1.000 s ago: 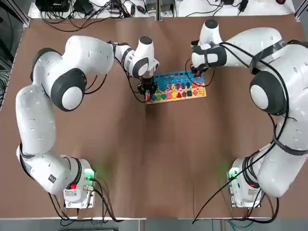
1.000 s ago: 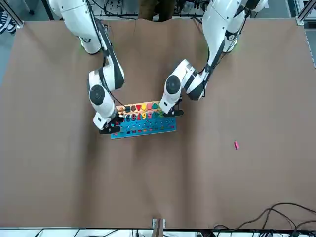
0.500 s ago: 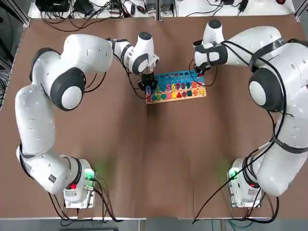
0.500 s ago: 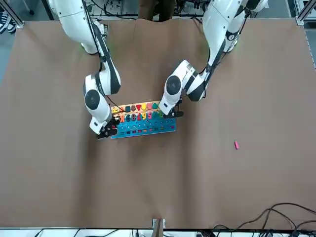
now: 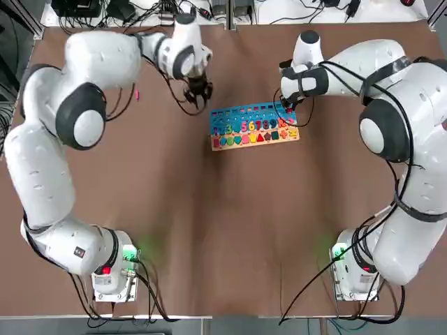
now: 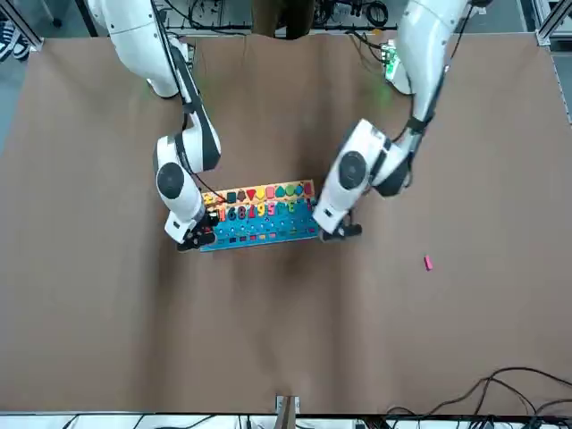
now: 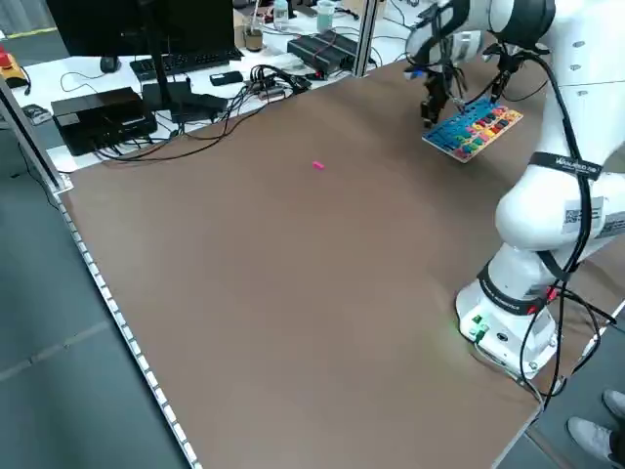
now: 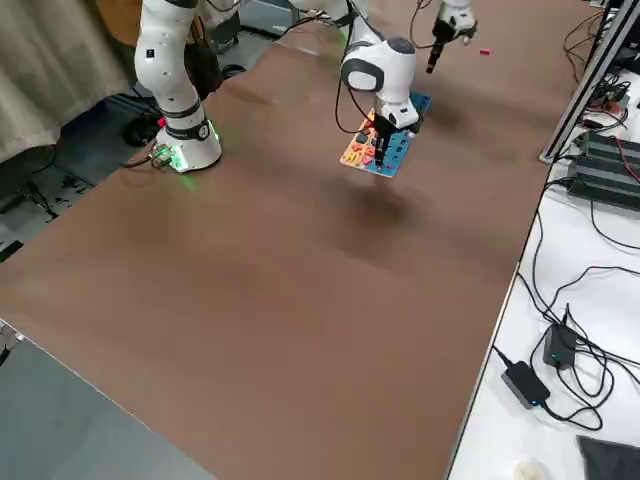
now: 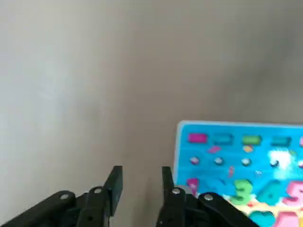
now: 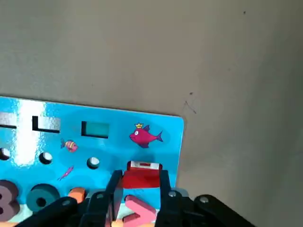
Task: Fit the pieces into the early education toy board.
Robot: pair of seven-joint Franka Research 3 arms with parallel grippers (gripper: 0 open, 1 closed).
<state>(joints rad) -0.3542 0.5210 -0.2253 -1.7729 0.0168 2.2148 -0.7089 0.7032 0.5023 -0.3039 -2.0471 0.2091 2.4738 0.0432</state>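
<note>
Lying toward the brown tabletop's far-left corner is 1 small pink block; the black left gripper hovers, fingers apart, beside the blue-and-tan puzzle board; the black right gripper clamps 1 red block at the board's right edge.

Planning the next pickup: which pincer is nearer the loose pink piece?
Left. The left pincer hovers beside the board's left end, nearer the piece; the right is over the far end.

The desk is viewed from overhead and from all sides; the board is shared by both close wrist views.
</note>
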